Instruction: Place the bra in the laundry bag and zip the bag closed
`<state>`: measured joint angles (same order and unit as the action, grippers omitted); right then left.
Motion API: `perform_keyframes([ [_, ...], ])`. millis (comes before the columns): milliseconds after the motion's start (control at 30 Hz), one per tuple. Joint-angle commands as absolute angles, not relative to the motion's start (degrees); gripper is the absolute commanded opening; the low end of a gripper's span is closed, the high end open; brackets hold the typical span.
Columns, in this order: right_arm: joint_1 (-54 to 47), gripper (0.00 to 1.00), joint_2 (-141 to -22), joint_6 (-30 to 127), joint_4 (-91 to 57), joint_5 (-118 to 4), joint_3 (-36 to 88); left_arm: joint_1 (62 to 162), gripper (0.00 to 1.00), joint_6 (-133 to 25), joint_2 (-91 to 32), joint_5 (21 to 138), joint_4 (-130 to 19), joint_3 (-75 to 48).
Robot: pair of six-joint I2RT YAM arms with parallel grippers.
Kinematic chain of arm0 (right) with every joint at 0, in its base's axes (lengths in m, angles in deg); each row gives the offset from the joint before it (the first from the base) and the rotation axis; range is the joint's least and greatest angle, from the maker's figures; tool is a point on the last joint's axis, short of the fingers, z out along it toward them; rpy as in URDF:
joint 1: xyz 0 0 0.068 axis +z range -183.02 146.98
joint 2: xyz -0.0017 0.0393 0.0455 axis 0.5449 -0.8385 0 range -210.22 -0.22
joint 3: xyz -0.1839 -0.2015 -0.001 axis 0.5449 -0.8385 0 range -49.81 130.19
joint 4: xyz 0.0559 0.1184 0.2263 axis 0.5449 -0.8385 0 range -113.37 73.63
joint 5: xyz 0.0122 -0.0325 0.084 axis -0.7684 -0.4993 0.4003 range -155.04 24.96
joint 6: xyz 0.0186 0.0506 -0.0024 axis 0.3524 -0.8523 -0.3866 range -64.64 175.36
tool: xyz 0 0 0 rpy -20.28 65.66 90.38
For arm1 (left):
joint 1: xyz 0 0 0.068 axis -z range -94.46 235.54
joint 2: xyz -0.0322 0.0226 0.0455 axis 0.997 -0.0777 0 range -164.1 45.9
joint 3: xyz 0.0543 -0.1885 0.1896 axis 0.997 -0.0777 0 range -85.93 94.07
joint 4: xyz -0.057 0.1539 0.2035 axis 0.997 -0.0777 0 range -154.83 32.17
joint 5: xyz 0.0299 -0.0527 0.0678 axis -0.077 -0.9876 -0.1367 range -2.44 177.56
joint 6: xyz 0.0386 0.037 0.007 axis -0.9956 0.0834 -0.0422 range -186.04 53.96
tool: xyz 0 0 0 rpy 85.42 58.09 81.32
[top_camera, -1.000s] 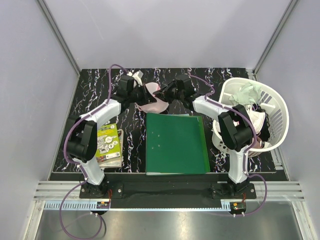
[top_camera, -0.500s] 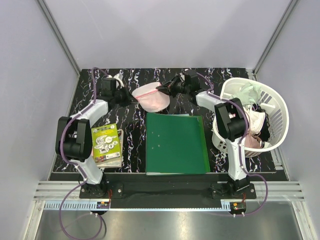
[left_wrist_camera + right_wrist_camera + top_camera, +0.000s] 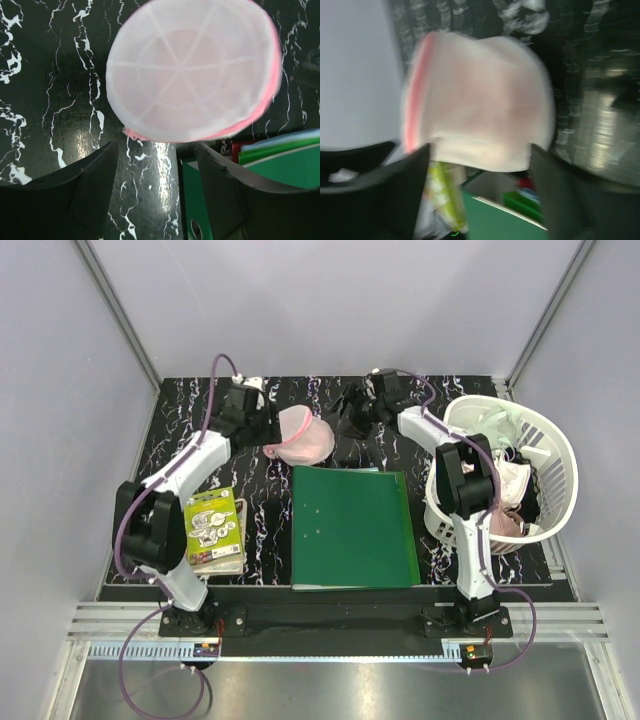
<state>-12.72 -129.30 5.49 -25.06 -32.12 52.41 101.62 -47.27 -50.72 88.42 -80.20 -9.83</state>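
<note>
The laundry bag [image 3: 305, 436], a round white mesh pouch with a pink rim, lies on the black marbled table [image 3: 180, 430] at the back, between both grippers. It shows pinkish through the mesh, and the bra is hidden. My left gripper [image 3: 272, 438] stands open just left of the bag. In the left wrist view the laundry bag [image 3: 192, 70] lies just beyond the open left gripper [image 3: 157, 187], with only table between its fingers. My right gripper [image 3: 345, 423] is open just right of the bag. The right wrist view is blurred: the laundry bag [image 3: 480, 100] sits beyond the open right gripper [image 3: 477, 192].
A green binder [image 3: 353, 525] lies in front of the bag, mid-table. A green-covered booklet [image 3: 215, 530] lies at the front left. A white slatted basket [image 3: 560, 445] with garments in it stands at the right, beside the right arm.
Both grippers, shut at the bag's rim half a second ago, have opened and let go. The bag now rests on the table between them, and the right gripper has drawn back slightly.
</note>
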Motion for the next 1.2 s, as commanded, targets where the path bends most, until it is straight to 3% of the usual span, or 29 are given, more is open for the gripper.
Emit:
perform_keyframes([
  [0, -11.84, 1.00, -117.84, 28.60, -47.55, -55.34, 54.26, 107.67, 0.72, -52.15, -41.75, 99.50, -81.82, -11.65],
  [133, -8.77, 1.00, -109.93, 35.31, -52.57, -73.87, 48.03, 115.85, 0.75, -52.15, -34.19, 101.71, -78.58, -18.33],
  [300, 0.10, 1.00, -95.70, 35.59, -52.58, -84.98, 33.27, 127.72, 0.78, -48.48, -23.91, 101.00, -72.43, -30.27],
  [533, 12.59, 1.00, -68.64, 25.93, -38.89, -75.09, 7.70, 137.13, 0.93, -40.30, 2.01, 94.34, -60.12, -54.08],
  [567, 13.64, 1.00, -62.60, 24.70, -37.30, -73.67, 2.11, 138.09, 0.99, -39.24, 7.35, 93.54, -58.98, -56.11],
  [900, 16.20, 0.99, -28.11, 4.31, -25.51, -67.06, -27.38, 139.60, 0.99, -30.02, 53.49, 85.99, -60.11, -78.62],
  [1067, 16.20, 1.00, -12.02, -2.11, -24.11, -68.12, -38.09, 139.60, 0.99, -27.55, 49.95, 81.50, -58.01, -82.92],
  [1167, 16.29, 1.00, -2.97, -3.44, -23.76, -66.55, -42.32, 139.60, 0.99, -19.24, 52.57, 75.89, -42.71, -90.80],
])
